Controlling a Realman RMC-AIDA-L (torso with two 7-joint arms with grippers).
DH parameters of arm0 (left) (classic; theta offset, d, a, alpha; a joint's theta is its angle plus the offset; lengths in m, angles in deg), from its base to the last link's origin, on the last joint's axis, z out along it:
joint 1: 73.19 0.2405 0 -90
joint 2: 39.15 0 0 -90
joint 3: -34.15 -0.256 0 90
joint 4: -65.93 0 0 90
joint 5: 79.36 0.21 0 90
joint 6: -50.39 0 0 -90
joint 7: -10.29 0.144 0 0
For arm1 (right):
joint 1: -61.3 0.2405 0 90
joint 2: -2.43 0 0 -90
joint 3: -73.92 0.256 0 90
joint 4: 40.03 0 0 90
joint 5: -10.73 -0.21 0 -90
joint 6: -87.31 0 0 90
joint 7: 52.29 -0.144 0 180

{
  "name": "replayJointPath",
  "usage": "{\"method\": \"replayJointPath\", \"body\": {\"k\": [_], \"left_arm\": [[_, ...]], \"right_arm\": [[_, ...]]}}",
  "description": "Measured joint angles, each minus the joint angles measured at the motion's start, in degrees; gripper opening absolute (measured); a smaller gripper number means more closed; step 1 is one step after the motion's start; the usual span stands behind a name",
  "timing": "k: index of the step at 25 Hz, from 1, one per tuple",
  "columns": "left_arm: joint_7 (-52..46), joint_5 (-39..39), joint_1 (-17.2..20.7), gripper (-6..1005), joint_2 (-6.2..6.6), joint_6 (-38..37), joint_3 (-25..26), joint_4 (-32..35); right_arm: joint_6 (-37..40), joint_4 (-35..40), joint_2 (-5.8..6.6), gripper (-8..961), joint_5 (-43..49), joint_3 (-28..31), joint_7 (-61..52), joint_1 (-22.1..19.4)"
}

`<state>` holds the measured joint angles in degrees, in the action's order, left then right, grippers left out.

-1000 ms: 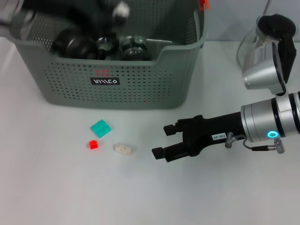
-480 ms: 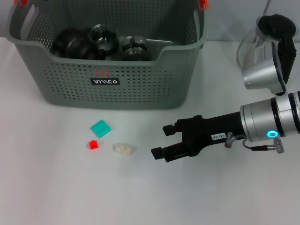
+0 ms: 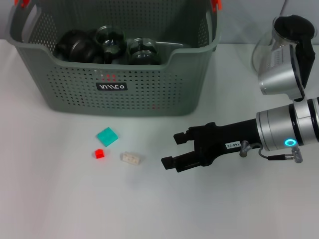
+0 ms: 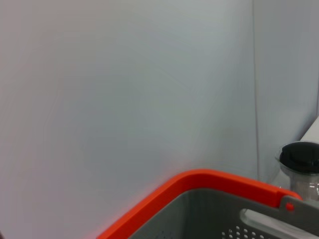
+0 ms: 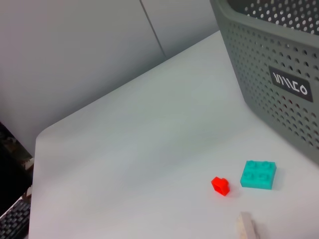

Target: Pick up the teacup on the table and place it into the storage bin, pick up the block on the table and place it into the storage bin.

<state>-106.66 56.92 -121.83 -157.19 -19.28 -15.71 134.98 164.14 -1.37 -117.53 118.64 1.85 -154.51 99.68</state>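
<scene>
Blocks (image 3: 107,136) lie left of the spread right gripper (image 3: 174,149), clear of its fingers

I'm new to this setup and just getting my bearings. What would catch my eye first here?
The large grey-green perforated storage bin with dark teaware inside dominates the far side of the white table. In front of it lie three small blocks: teal, red and off-white. The right gripper, black, jaws open, hovers right of them.
</scene>
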Motion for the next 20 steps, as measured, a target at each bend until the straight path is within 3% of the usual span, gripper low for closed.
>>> {"method": "replayJointPath", "body": {"k": [7, 9, 14, 20], "left_arm": [[-0.51, -5.46, 3.80, 725, -0.05, -11.15, 1.25, 11.03], [0.54, -12.80, 7.96, 815, -0.04, -21.85, 2.41, 18.81], [5.85, -22.08, 13.98, 883, 0.00, -35.72, 2.55, 25.19], [14.64, -21.10, 21.64, 894, -2.73, -41.34, -0.13, 28.30]], "right_arm": [[0.00, 0.00, 0.00, 942, 0.09, 0.00, 0.00, -0.07], [-0.02, 0.00, 0.00, 942, 0.18, 0.00, 0.00, -0.08], [-0.09, 0.00, 0.06, 942, 0.19, 0.00, 0.21, -0.37], [-0.16, 0.01, 0.08, 941, 0.24, 0.00, 0.25, -0.42]]}}
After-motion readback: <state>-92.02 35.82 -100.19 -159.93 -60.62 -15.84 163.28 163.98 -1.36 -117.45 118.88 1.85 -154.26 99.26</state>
